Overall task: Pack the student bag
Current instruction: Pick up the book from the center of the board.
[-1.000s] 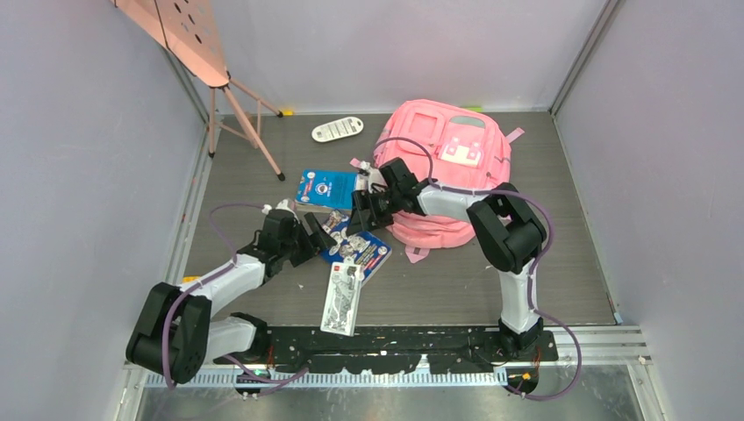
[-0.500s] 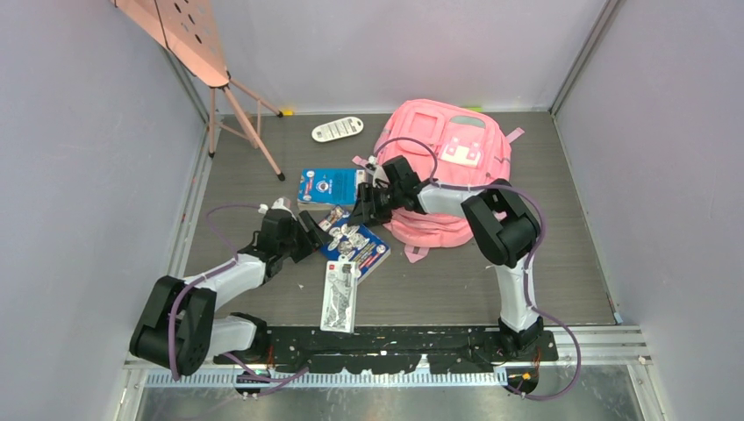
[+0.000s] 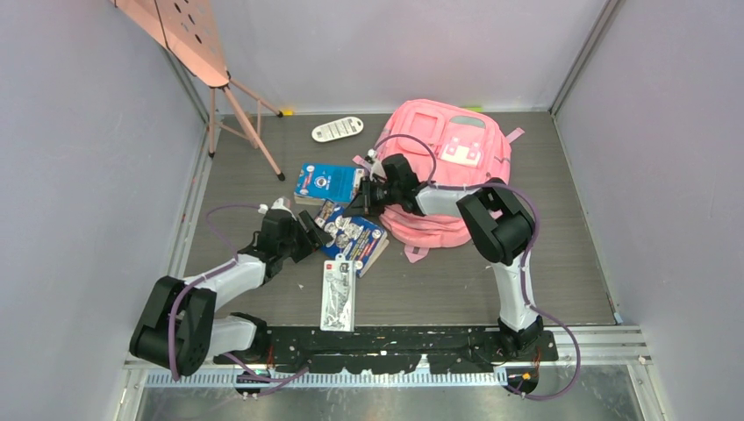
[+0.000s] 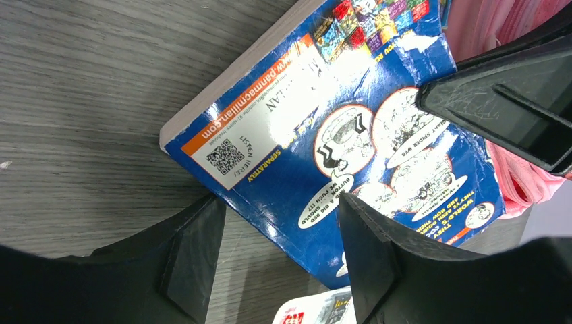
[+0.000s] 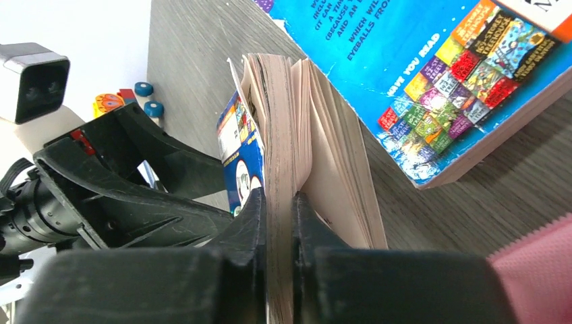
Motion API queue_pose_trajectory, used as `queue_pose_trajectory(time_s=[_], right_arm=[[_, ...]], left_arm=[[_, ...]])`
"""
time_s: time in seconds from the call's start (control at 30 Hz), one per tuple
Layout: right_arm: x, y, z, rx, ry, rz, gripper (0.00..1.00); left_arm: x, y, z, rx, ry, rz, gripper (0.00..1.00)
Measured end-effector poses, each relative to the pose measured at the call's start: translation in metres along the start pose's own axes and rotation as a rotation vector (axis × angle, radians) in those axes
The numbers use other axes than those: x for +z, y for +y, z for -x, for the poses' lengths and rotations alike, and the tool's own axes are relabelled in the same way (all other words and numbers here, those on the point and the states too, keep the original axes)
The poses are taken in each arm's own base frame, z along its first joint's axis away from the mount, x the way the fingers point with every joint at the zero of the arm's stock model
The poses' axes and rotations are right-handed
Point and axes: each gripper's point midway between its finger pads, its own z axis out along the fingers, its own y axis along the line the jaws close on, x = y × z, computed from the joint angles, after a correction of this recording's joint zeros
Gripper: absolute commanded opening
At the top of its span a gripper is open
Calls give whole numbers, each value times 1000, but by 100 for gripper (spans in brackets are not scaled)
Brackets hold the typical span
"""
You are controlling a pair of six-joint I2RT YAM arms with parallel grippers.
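Lifting of a book is the step in hand, I judge. The right gripper (image 5: 278, 202) is clamped tight on only part of the page block of a blue-covered cartoon paperback (image 5: 297, 121), whose remaining pages fan apart. The left gripper (image 4: 276, 226) stands spread wide over the same paperback's lower corner, gripping nothing. The large soft pink fabric student bag (image 3: 447, 158) lies at upper centre-right of the overhead view, just beyond the right gripper. The next move calls for carrying the paperback to the bag's mouth. Whether that mouth is unzipped is hard to tell from above. Only the right wrist view shows the partial pinch. The overhead view shows a white-grey booklet (image 3: 340, 294) at lower centre.
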Motion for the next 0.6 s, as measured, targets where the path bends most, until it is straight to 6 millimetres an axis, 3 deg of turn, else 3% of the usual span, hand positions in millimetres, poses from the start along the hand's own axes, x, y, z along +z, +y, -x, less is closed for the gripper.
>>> queue_pose_trajectory(time_s=[0.17, 0.3, 0.4, 0.6], right_arm=[[-3, 5, 1, -18, -28, 7, 1], [-12, 24, -3, -54, -69, -12, 1], [-30, 40, 3, -80, -129, -20, 1], [-91, 67, 42, -120, -342, -42, 1]], left_arm=[[-2, -3, 1, 12, -5, -12, 85], [-12, -7, 0, 63, 1, -17, 99], [-24, -19, 9, 108, -21, -40, 100], [-66, -72, 52, 201, -167, -180, 100]])
